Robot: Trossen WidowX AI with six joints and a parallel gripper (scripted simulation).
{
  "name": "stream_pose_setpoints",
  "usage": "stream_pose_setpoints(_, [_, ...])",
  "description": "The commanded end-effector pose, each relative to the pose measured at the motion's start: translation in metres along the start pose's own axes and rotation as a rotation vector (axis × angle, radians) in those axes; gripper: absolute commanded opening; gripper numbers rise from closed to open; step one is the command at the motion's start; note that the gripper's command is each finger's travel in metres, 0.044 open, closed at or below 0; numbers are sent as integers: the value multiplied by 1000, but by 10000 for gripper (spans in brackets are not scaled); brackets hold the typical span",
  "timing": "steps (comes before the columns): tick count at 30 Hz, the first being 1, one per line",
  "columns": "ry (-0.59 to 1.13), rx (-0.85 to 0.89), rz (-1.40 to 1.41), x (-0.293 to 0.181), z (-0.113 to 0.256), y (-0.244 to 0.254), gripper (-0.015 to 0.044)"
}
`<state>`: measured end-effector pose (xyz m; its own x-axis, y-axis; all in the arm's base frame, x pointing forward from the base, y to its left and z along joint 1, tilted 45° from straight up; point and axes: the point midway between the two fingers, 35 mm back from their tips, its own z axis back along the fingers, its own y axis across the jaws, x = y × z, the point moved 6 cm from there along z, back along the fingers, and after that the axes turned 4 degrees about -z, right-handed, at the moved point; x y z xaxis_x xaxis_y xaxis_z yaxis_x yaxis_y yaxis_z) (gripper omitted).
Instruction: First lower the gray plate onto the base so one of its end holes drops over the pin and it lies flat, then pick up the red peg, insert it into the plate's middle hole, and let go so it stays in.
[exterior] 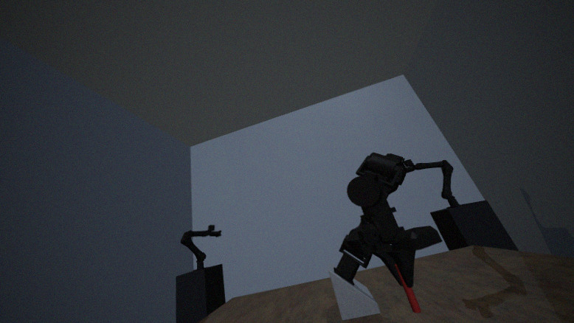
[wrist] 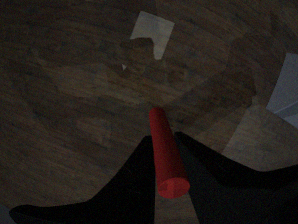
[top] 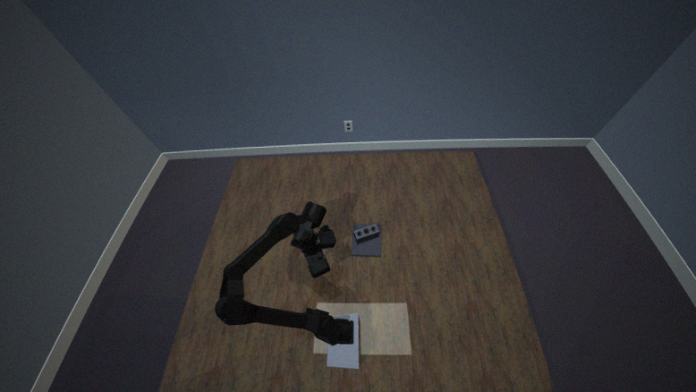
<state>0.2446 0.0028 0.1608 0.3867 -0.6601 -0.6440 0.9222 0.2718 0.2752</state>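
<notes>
The gripper (exterior: 405, 284) (wrist: 163, 136) is shut on the red peg (exterior: 412, 302) (wrist: 167, 155). The peg is tilted in the exterior view and passes between both fingertips; it seems to be raised, though its clearance from the table is unclear. In the top view the peg and fingertips are hidden under the arm. The gray plate (top: 368, 238) shows three dark holes in a row and lies over the back part of the dark square base (top: 368, 250), turned slightly against its edges. The pin cannot be made out. The gripper is left of the base in the top view.
The arm's light wedge mount (top: 343, 361) (exterior: 355, 302) stands at the front, over part of a pale rectangle (top: 386, 330) on the wooden surface (top: 437, 272). Two other arms (exterior: 193, 246) (exterior: 446, 180) stand on dark pedestals in the background.
</notes>
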Motion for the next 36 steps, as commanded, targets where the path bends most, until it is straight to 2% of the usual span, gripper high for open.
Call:
stream_pose_setpoints(1, [-6,3,7,1,16,1,0])
stream_pose_setpoints(2, [-6,3,7,1,19,1,0])
stream_pose_setpoints(3, [0,0,0,1,6,0,0])
stream_pose_setpoints(36, [-29,-1,-14,90,19,38,0])
